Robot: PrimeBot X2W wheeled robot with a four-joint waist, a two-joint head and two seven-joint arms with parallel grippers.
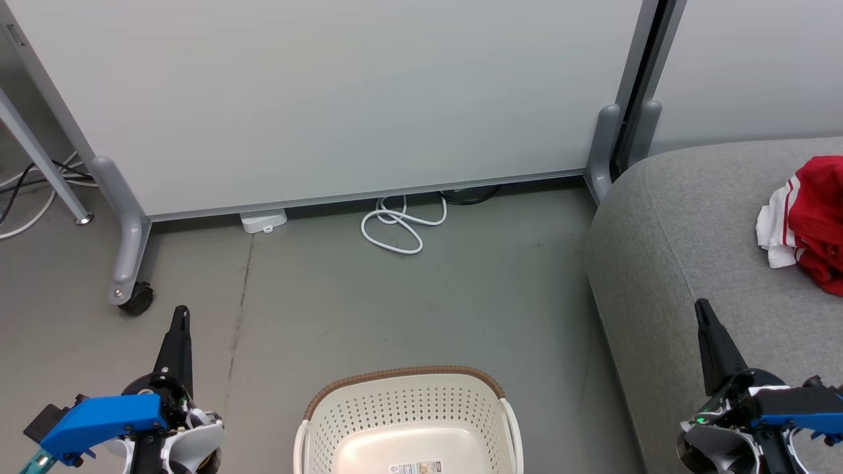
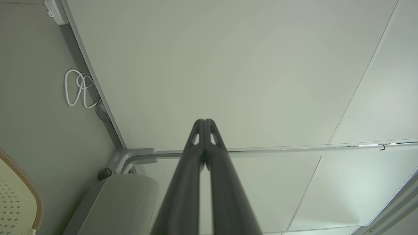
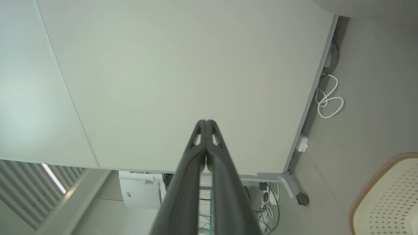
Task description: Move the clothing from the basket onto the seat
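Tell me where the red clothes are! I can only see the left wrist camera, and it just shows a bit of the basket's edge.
Observer: The clothing lies bunched on the seat, at the far right of the head view.
Operator: Is anything in the basket?
Observer: The basket shows a bare bottom with only its paper label. Its near part is cut off.
Operator: Is the other hand holding something?
Observer: No, the right hand is shut and empty.
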